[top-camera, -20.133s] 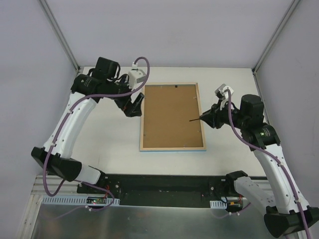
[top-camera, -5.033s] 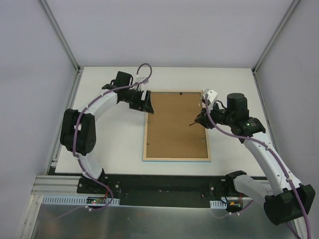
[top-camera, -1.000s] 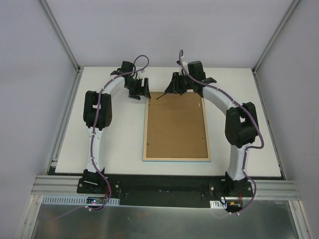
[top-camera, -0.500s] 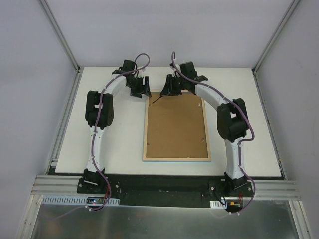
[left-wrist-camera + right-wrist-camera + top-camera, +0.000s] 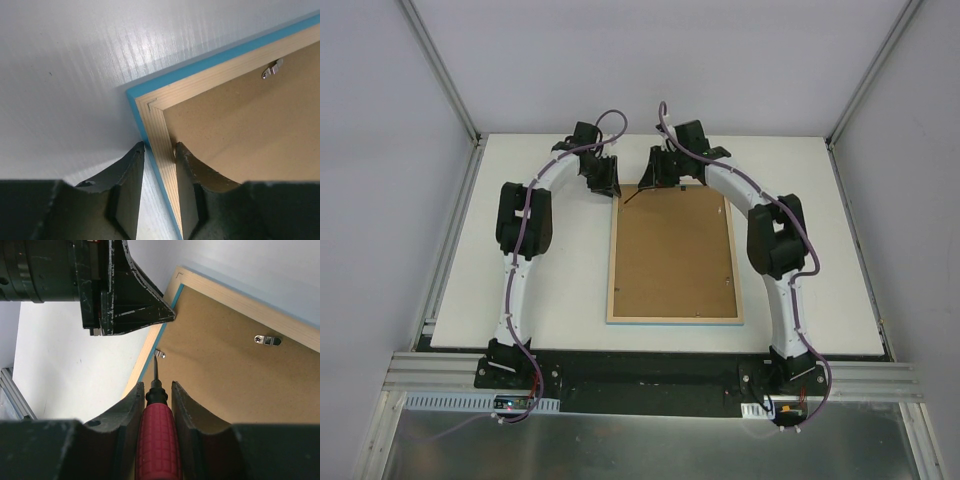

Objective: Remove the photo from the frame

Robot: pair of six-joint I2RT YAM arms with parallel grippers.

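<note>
The frame (image 5: 612, 270) lies face down on the table, pale wood back up, with a turquoise edge (image 5: 175, 75) showing at its far left corner. A brown backing board (image 5: 675, 250) fills it, so the photo is hidden. My left gripper (image 5: 608, 185) straddles the left rail by that corner and is closing on it (image 5: 160, 147), one finger (image 5: 131, 172) outside and one on the board side. My right gripper (image 5: 156, 387) is shut on a red-handled screwdriver (image 5: 157, 440). The screwdriver's tip points at a small metal tab (image 5: 160, 354) on the left rail.
A second metal tab (image 5: 266, 340) sits on the far rail, and it also shows in the left wrist view (image 5: 271, 69). Both arms arch over the white table (image 5: 540, 290) and meet at the frame's far end. Grey enclosure walls stand at the back and sides.
The left gripper has slid onto the frame's far left corner and its jaws have narrowed around the rail. The right gripper has shifted slightly left with the screwdriver.
</note>
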